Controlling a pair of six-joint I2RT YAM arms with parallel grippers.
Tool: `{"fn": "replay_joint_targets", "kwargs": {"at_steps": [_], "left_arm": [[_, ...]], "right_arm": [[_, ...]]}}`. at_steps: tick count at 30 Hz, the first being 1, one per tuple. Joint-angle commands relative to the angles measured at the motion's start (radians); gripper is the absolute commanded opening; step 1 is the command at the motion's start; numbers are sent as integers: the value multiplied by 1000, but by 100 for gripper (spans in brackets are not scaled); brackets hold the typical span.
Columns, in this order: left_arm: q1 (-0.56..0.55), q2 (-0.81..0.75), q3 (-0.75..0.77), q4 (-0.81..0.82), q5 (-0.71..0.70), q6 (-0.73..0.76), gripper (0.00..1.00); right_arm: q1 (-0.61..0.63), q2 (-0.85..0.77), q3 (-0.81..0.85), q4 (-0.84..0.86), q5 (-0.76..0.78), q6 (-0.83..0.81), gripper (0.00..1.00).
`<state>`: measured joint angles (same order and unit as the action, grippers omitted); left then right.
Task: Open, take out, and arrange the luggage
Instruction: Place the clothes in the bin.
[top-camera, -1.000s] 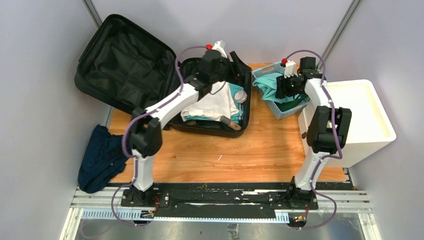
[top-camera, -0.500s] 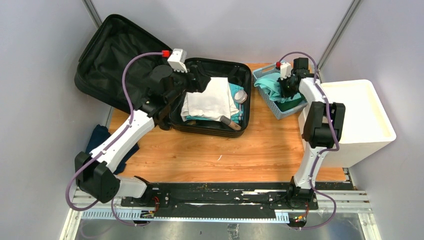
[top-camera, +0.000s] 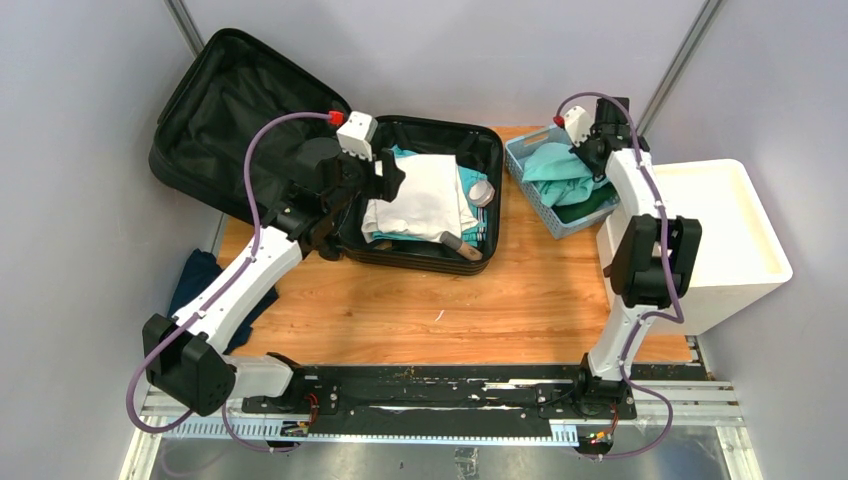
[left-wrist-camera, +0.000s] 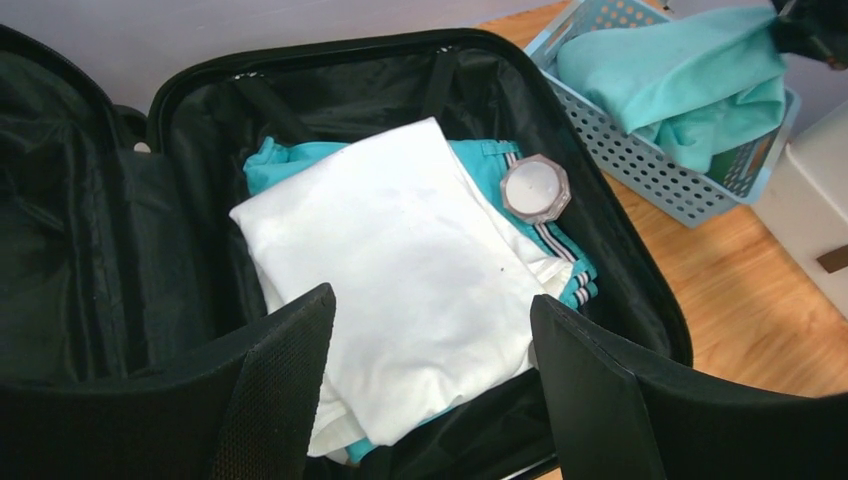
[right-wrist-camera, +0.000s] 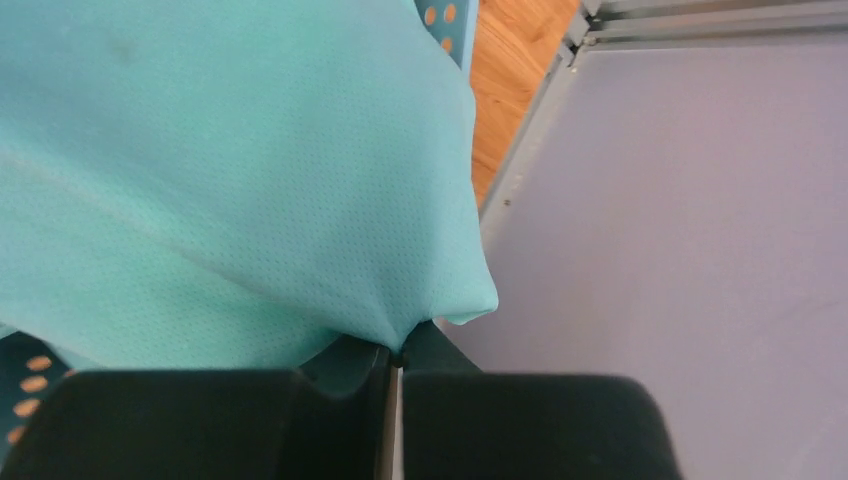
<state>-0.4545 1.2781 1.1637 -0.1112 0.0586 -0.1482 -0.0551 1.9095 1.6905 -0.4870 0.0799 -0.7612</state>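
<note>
Retracted left gripper, spread, must next grasp luggage's white shirt; right gripper pinches teal cloth, arranging it in basket.

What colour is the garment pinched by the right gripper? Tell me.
The garment is light teal, fine mesh knit; clearest in the right wrist view.

Black hard-shell luggage, open at the table's far left. Lies with lid flung back past the edge, lining up. Holds folded clothes.
</note>
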Motion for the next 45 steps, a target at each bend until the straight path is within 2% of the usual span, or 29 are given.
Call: {"fn": "replay_joint_targets", "kwargs": {"at_steps": [1,3,4,5,7,8,10,12,17,20,22,26,30,31,34,37,42,45], "left_arm": [[12,-3,-10,-4,-2,51,79],[15,10,-6,5,10,52,79],[16,17,-1,9,17,52,79],[17,24,5,14,25,52,79],[19,42,17,20,44,53,79],[20,49,23,23,52,56,79],[22,62,35,29,69,63,80],[26,73,45,35,84,65,80],[39,92,57,47,127,57,82],[44,91,41,72,144,30,83],[45,78,30,73,155,15,86],[45,10,-6,29,107,37,91],[45,-109,-63,25,39,42,93],[45,-129,-80,33,31,32,97],[46,-175,-142,66,-3,-61,100],[57,-191,-164,53,2,-147,100],[61,-132,-81,-164,46,-197,98],[61,-57,-45,-270,56,-243,91]], "right_arm": [[36,-53,-75,-22,86,-206,1],[35,-29,-104,-64,86,-220,3],[35,-14,-102,-103,80,-213,9],[34,0,-85,-147,57,-196,14],[32,24,-35,-247,10,-144,36],[31,29,-3,-292,-18,-125,44],[27,25,72,-376,-78,-102,54],[26,12,160,-450,-153,-97,59],[27,19,328,-548,-379,-71,58],[23,92,369,-546,-481,7,52],[18,153,386,-538,-480,48,46],[-15,244,365,-508,-442,98,26],[-56,306,332,-516,-477,90,21],[-65,306,330,-518,-504,79,21],[-84,271,359,-533,-567,50,24],[-97,209,432,-569,-654,9,36],[-100,67,403,-566,-913,-68,60],[-98,15,347,-564,-1104,-70,67]]}}
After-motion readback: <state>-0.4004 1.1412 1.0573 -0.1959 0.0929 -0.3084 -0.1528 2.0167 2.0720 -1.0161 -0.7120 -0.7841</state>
